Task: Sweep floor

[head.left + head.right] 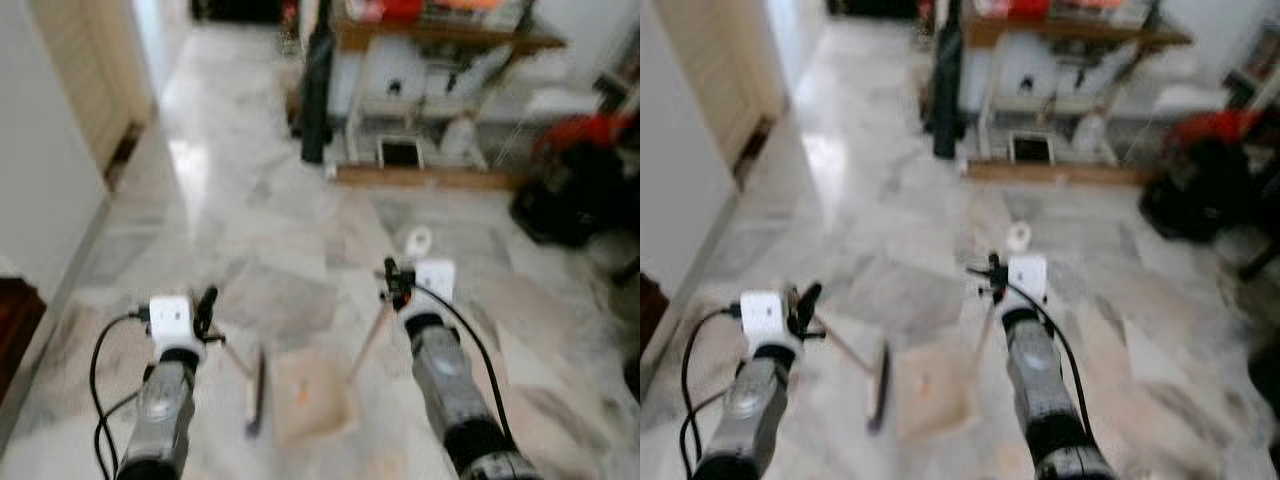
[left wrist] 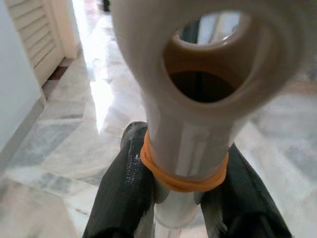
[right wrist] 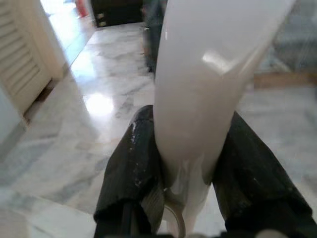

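Head views blurred. Both arms reach forward over a marble floor (image 1: 250, 200). Left tool (image 1: 205, 312) sits low on the robot's left, closed on a thin handle (image 1: 236, 362) that slants down toward the middle; its dark lower end (image 1: 257, 392) rests on the floor, likely the broom head, too blurred to say for sure. In the left wrist view the two black fingers (image 2: 126, 193) clamp the white broom handle top (image 2: 198, 89), which has a hanging hole and an orange band (image 2: 183, 179) just above the fingers.

Right tool (image 1: 397, 283) is a bit further forward on the right, closed on a second thin handle (image 1: 368, 345) slanting down and inward to a pale dustpan (image 1: 312, 395) lying flat on the floor between the two arms. A small orange speck (image 1: 303, 392) sits in the pan. Broom end is just beside the dustpan's left edge; cannot tell if touching. In the right wrist view black fingers (image 3: 136, 173) squeeze a white handle end (image 3: 208, 84) from both sides.

A small white round thing (image 1: 417, 240) shows just past the right tool; cannot tell what it is.

Far side: wooden bench (image 1: 440, 40) with clutter on top and below, a tall dark object (image 1: 317, 85) standing at its left, a red and black heap (image 1: 575, 180) on the right. Louvered door (image 1: 85, 70) and white wall (image 1: 40, 180) on the left, with a dark wooden piece (image 1: 15, 330) at the left edge.
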Tool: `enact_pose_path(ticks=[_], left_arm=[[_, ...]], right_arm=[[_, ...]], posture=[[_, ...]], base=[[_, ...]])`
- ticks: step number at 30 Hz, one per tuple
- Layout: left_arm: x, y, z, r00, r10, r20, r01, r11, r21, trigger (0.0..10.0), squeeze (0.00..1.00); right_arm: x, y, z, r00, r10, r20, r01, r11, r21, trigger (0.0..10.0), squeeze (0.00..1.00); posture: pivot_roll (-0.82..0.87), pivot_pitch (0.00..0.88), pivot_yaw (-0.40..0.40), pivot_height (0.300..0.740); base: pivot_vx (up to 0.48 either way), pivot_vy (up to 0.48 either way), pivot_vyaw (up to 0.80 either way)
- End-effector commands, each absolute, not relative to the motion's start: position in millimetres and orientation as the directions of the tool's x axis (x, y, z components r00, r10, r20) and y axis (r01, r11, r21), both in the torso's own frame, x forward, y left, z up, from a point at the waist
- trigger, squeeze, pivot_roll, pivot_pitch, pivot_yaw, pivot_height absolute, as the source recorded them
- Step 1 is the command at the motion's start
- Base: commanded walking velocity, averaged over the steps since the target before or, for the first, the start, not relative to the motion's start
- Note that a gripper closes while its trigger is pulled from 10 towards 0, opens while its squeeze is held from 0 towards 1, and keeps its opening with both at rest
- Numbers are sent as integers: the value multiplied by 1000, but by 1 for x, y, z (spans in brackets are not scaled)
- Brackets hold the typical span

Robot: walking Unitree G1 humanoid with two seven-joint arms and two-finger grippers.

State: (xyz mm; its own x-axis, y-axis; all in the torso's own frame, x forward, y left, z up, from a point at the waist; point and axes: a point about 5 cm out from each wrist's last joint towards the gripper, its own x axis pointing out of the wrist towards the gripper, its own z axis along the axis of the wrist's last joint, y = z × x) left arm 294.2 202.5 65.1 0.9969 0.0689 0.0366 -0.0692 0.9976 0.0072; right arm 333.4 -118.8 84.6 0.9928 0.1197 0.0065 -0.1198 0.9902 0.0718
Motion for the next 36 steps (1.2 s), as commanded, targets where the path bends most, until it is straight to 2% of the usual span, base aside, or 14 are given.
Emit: enact_pose_path(ticks=[1,36], left_arm=[[300,191,72,997,31,65,-32,999,9,10000,0],[299,190,70,998,23,60,-24,1000,4,10000,0]], right_arm=[[335,-130,89,996,86,29,-87,994,58,10000,0],[335,-132,88,997,69,27,-70,996,51,10000,0]], posture=[[9,88,-4,740],[7,72,-4,740]], base=[[0,0,-781],[0,0,-778]])
